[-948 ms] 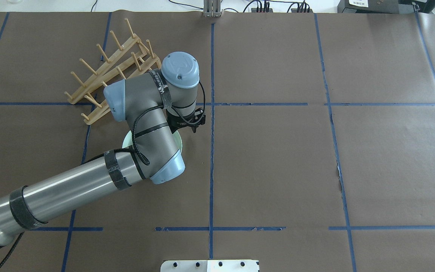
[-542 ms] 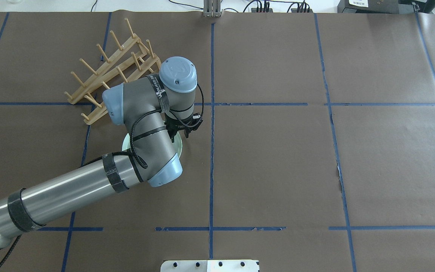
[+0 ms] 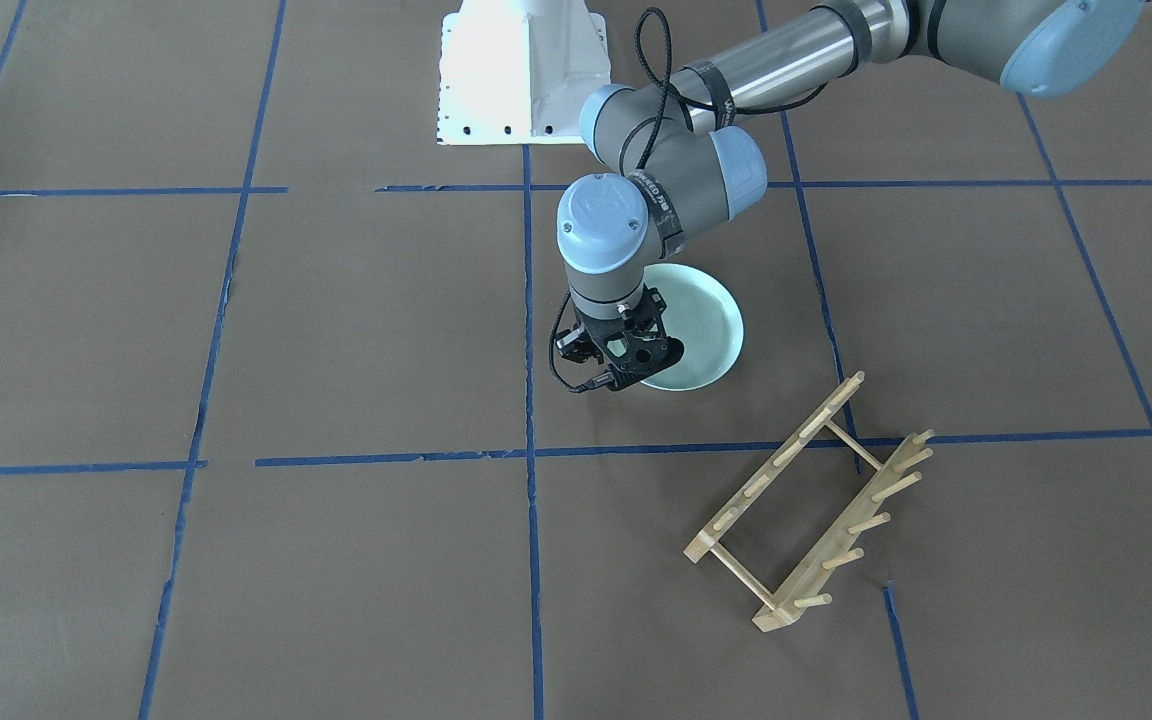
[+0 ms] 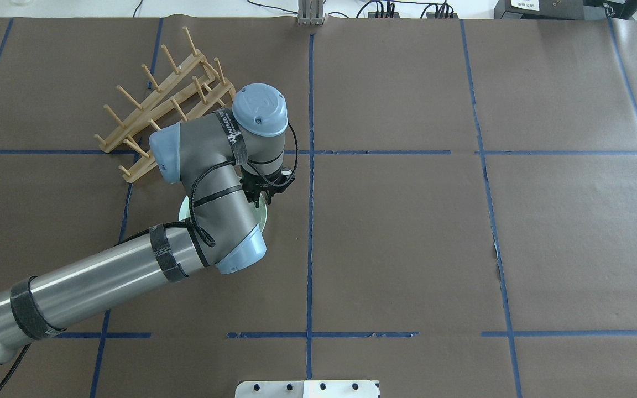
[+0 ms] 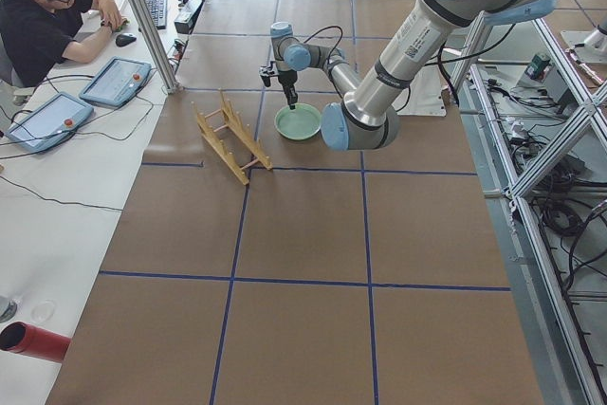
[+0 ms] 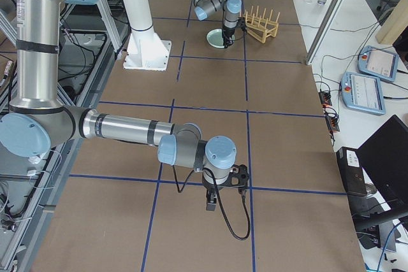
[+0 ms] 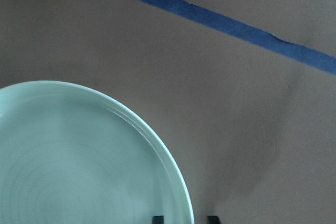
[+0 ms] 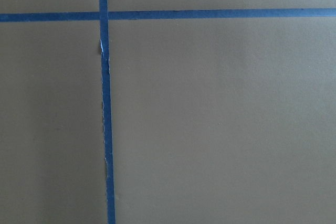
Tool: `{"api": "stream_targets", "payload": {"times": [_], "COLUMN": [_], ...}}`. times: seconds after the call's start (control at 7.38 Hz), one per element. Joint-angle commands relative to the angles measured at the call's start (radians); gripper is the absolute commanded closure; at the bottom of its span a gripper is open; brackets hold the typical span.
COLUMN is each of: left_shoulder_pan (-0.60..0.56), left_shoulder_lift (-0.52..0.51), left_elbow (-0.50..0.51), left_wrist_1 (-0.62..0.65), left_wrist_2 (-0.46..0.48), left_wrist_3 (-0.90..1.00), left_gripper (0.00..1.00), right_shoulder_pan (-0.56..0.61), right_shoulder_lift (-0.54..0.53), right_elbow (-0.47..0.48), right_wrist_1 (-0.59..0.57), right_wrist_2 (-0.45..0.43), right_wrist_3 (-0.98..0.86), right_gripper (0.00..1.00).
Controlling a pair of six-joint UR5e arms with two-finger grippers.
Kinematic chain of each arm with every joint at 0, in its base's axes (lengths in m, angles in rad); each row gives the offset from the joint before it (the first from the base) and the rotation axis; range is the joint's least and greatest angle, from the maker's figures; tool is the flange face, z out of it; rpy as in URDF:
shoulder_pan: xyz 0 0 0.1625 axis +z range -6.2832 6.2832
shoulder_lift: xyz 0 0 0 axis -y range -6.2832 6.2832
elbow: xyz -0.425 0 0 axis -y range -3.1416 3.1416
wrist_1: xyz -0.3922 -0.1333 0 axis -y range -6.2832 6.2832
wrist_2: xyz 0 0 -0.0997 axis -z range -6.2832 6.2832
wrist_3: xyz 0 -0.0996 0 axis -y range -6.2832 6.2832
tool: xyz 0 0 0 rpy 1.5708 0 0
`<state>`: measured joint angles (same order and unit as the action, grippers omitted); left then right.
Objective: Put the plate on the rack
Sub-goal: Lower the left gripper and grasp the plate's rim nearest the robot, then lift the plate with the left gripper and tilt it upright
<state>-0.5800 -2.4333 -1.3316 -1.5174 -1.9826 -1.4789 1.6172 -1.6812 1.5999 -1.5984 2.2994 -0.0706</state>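
plate (image 3: 701, 320): flat on worktop (image 3: 336, 330), right side up, near rack (image 3: 816, 500) but not touching | left tool (image 3: 628, 372): down at plate's edge, fingers (image 7: 156, 219) parted, one each side of rim, not clenched | right tool (image 6: 220, 189): low over worktop, well apart from plate, grip cannot tell

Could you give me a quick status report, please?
Left gripper open astride plate rim. Right gripper: cannot tell. Plate flat on table, rack empty. Nothing between them.
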Motion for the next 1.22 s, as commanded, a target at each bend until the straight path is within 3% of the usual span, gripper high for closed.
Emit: {"api": "stream_targets", "payload": {"times": [0.0, 0.41, 0.81, 1.08], "left_shoulder_pan": [-0.004, -0.021, -0.114, -0.211], "left_shoulder_lift": [0.000, 0.022, 0.034, 0.034], "left_elbow": [-0.006, -0.033, -0.239, -0.320], "left_wrist_1": [-0.021, -0.046, -0.046, -0.198], "left_wrist_2": [-0.007, -0.010, -0.131, -0.189], "left_wrist_3": [-0.003, -0.009, -0.008, -0.014], "left_gripper": [1.00, 1.00, 1.00, 1.00], "right_shoulder_pan": [0.000, 0.001, 0.000, 0.000], "right_shoulder_lift": [0.000, 0.000, 0.000, 0.000], "right_elbow": [0.000, 0.000, -0.002, 0.000], "right_wrist_1": [0.000, 0.000, 0.000, 0.000], "right_wrist_2": [0.000, 0.000, 0.000, 0.000], "right_wrist_3": [0.000, 0.000, 0.000, 0.000], "right_gripper": [0.00, 0.00, 0.00, 0.00]}}
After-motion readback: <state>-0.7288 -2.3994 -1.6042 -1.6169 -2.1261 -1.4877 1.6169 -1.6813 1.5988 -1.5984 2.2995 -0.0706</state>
